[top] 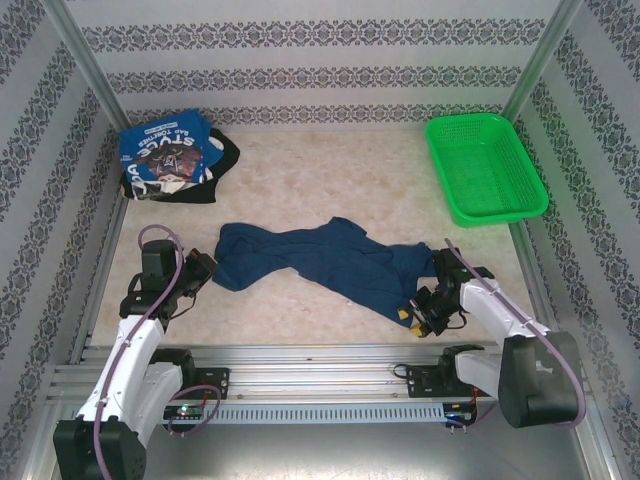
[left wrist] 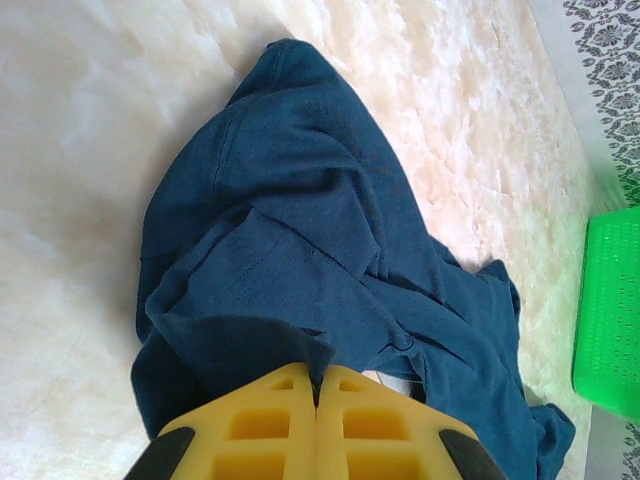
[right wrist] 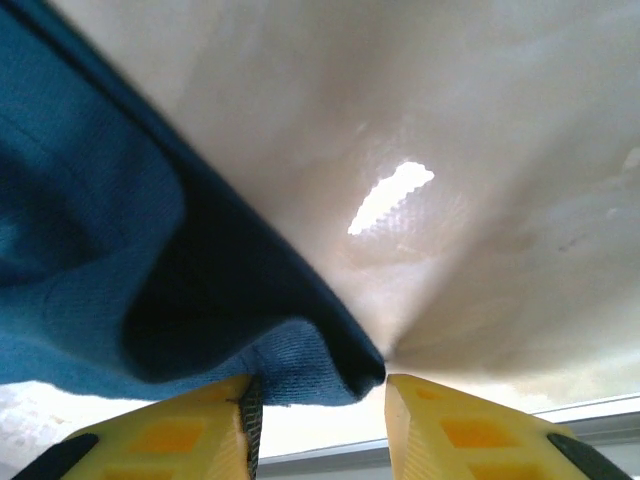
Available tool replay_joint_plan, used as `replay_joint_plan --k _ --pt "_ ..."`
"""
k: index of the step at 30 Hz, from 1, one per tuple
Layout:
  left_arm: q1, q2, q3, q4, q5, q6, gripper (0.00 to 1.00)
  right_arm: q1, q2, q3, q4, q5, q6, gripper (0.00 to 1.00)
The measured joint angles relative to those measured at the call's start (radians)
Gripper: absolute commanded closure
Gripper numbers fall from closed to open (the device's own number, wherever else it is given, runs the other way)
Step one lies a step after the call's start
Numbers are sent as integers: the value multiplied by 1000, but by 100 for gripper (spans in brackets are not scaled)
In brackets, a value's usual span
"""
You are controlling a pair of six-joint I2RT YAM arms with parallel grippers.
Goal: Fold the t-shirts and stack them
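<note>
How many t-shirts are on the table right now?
3 that I can make out: a navy t-shirt crumpled mid-table between the grippers, and a blue lettered t-shirt atop a black t-shirt far left. Others may be hidden.

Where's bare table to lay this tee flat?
Bare marble runs between the folded pile at far left and the green basket. The near centre is crowded: the crumpled blue tee stretches between the left claw and right claw.
</note>
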Motion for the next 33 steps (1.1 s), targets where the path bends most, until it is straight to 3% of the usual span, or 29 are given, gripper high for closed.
replay_joint_plan --k 7,13,20,25,33 --pt "-5 -5 -6 0 -1 0 100 39 82 26 9 26 2 64" --pt "-6 -6 -7 0 -1 0 100 46 124 50 -37 56 14 100" --pt "-6 36 42 -8 -8 36 100 46 117 82 -12 79 24 100" --pt "-5 128 284 -39 -11 130 100 -34 35 310 8 72 -24 100" --pt "32 328 853 -79 -35 325 100 -369 -14 784 -7 -91 -105 100"
